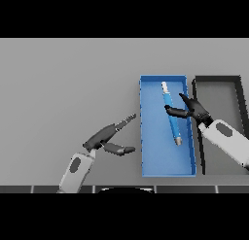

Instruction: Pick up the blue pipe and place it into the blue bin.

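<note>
The blue pipe (171, 115), a slim tube with pale ends, lies lengthwise inside the blue bin (155, 161), slightly slanted, toward the bin's right wall. My right hand (193, 109) hovers over the bin's right rim beside the pipe's middle. Its fingers and thumb are spread, with the thumb tip close to the pipe but not curled round it. My left hand (104, 136) rests over the table to the left of the bin, fingers straight and thumb out, holding nothing.
A dark bin (239, 88) with a grey floor stands right next to the blue bin on its right side; my right forearm crosses its near part. Grey table stretches away to the left and far side.
</note>
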